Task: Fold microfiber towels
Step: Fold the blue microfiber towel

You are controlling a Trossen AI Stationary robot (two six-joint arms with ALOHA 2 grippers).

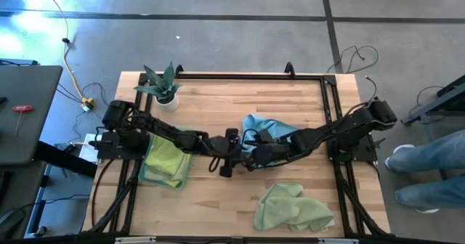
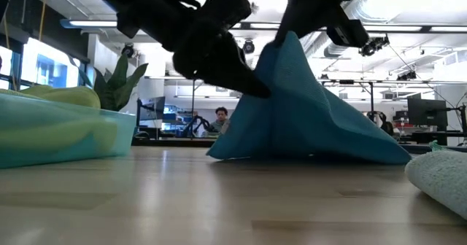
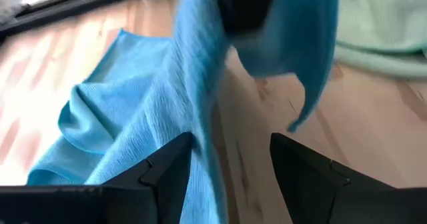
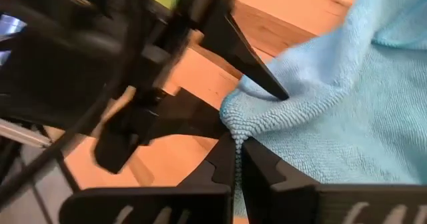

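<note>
Right gripper [image 4: 237,144] clenched on blue towel [image 1: 263,125], left gripper [image 3: 230,161] spread beside it, no legible writing.

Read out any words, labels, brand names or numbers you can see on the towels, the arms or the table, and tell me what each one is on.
No readable text in any view.
Sky-blue microfiber towel: no tag or print showing.
Pale green crumpled microfiber towel: none.
Folded yellow and teal microfiber towels: none.
Light wooden table: bare wood, no markings.
Background monitors in the low view: too small to read.
</note>
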